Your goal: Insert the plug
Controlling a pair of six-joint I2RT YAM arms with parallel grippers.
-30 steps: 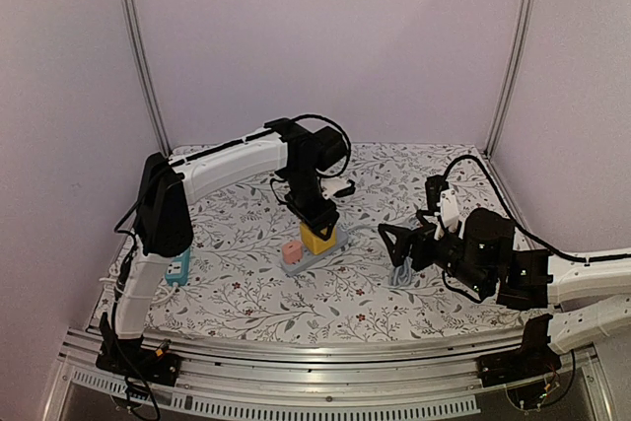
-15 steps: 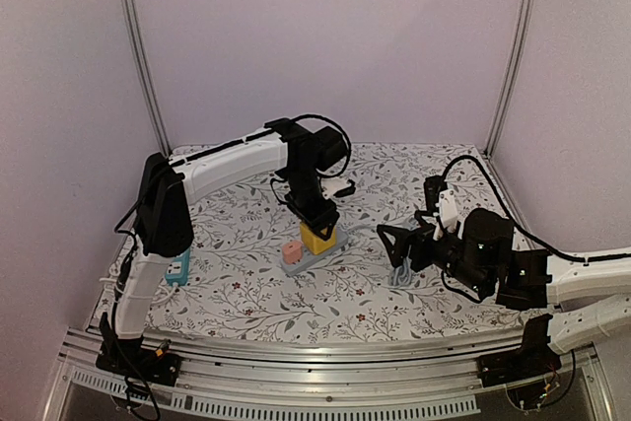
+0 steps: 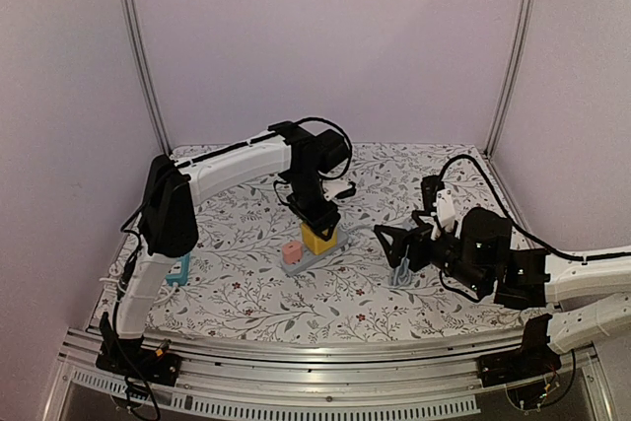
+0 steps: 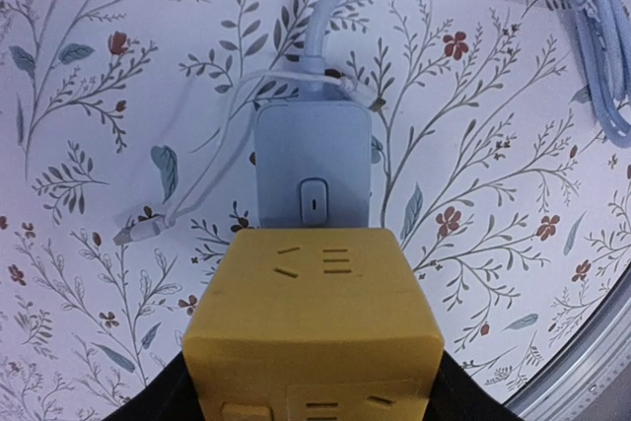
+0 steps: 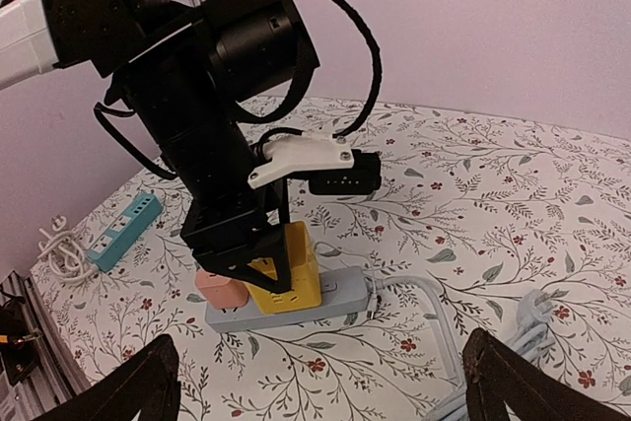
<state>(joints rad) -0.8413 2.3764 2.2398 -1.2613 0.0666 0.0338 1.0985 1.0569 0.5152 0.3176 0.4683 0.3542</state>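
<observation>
Yellow cube-shaped plug block (image 4: 315, 313) sits clamped by its sides between my left fingers (image 4: 158, 401), down on the long grey power strip (image 4: 312, 170), whose switch shows at 12 o'clock. A pink round plug (image 3: 293, 252) stands at its 8 o'clock. I judge this the insertion step; whether the prongs are home is hidden. Next: press straight down, then release. My right fingers (image 5: 138, 386) hang spread wide, empty, at 3 o'clock over the floral bench (image 3: 246, 283).

The left arm (image 3: 232, 163) wears white link shells between black joints; a black cable (image 3: 333, 125) loops over its wrist; the right arm (image 3: 582, 278) matches; the right pincer (image 3: 392, 248) is matte black.
</observation>
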